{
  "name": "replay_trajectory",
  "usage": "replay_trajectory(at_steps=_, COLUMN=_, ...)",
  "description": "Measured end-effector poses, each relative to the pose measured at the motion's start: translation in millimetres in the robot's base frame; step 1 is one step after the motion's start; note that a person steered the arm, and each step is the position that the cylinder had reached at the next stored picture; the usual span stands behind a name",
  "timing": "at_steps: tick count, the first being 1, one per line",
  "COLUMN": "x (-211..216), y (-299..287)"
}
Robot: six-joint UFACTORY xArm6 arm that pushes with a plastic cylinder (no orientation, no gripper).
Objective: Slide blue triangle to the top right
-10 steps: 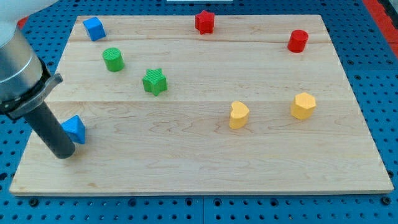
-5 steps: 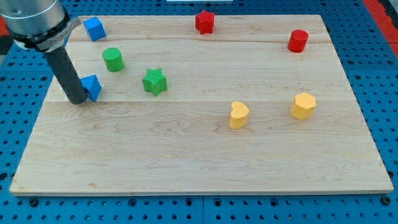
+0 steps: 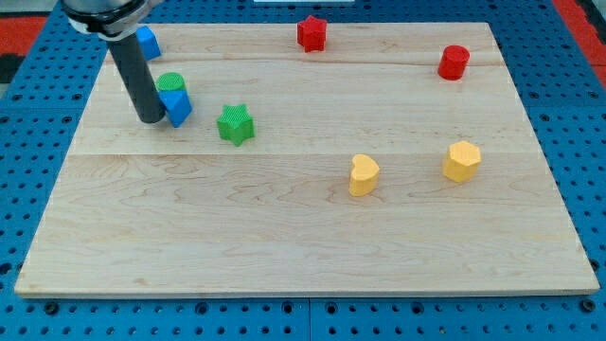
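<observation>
My tip (image 3: 150, 119), the lower end of the straight dark rod, rested on the pale wooden board (image 3: 303, 246) in its upper left part. There were no fingers to tell of, released or clenched: the arm ended in the bare rod, and nothing was grasped.

The small blue triangle block (image 3: 176, 106) sat just to the view's right of the tip, touching the rod's side or very nearly so. Directly above the triangle, and partly hidden by it and by the rod, stood the green cylinder block (image 3: 171, 83); the two seemed to be in contact, though the overlap made that hard to confirm. The green star block (image 3: 235, 124) lay near the triangle on its right, apart from it.

A blue cube block (image 3: 147, 42) showed at the board's top left corner, half covered by the rod. The red star block (image 3: 311, 32) stood at the top edge near the middle, and the red cylinder block (image 3: 454, 62) near the top right corner. The yellow heart block (image 3: 363, 174) and the yellow hexagon block (image 3: 461, 161) lay side by side, well apart, in the right half.
</observation>
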State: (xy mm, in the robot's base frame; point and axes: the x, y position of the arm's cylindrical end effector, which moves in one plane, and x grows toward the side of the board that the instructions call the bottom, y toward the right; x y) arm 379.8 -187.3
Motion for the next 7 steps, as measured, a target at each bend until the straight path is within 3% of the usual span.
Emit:
replay_trajectory(at_steps=2, x=-5, y=50)
replay_trajectory(at_steps=5, x=-76, y=55)
replay_trajectory(at_steps=7, x=-92, y=82)
